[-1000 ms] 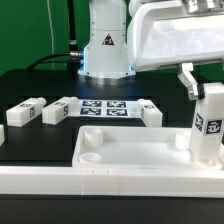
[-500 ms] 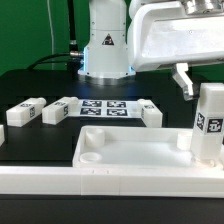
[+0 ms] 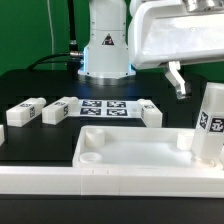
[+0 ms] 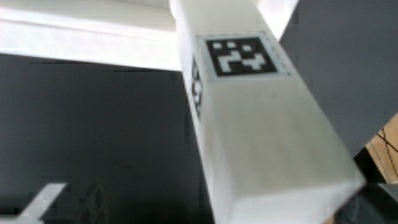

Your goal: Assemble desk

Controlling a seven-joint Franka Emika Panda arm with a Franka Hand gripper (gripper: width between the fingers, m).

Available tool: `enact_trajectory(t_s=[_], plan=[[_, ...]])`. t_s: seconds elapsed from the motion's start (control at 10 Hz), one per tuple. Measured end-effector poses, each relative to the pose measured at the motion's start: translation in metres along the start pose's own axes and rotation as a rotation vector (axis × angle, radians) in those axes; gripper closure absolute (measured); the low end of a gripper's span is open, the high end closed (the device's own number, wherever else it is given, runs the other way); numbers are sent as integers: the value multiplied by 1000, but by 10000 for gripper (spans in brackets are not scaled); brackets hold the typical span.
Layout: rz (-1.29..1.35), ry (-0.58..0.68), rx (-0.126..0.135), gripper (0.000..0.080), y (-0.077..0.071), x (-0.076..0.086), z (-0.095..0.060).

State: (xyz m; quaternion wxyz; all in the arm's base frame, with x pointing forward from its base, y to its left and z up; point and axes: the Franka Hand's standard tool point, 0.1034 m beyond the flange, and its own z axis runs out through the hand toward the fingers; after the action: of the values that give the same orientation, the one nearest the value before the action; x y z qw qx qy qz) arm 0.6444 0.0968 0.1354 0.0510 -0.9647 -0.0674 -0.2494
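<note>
First, the exterior view. One leg (image 3: 211, 124) stands on end at the near corner of the tabletop (image 3: 120, 150), on the exterior view's right. It leans slightly, and a tag faces the camera. Its foot shows above the tabletop's rim, resting at the socket. The tabletop lies flat on the dark table (image 3: 30, 85), open side up, with a round socket showing in the corner on the exterior view's left. The gripper (image 3: 198, 88) hangs just over the leg's top. One dark-tipped finger (image 3: 177, 79) shows, clear of the leg on the exterior view's left. The other finger is out of sight, but the jaws are spread. Loose legs (image 3: 60, 110) lie flat behind the tabletop, on either side of the marker board (image 3: 105, 106). The rail (image 3: 100, 181) runs along the front.

Next, the wrist view. The leg (image 4: 249, 130) fills the picture as a slanting white bar with its tag plain to see. Behind it are part of the tabletop (image 4: 71, 45) and the table (image 4: 89, 130). Parts of both fingers show at the bottom corners.
</note>
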Motion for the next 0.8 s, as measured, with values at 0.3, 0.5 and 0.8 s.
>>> enact_trajectory(t_s=[0.3,0.5,0.8], plan=[[4,-14,8,150,-5,9,-14],[4,-54,16,150,-6,4,-11],[20,-172,42,150,-13,-6,-8]])
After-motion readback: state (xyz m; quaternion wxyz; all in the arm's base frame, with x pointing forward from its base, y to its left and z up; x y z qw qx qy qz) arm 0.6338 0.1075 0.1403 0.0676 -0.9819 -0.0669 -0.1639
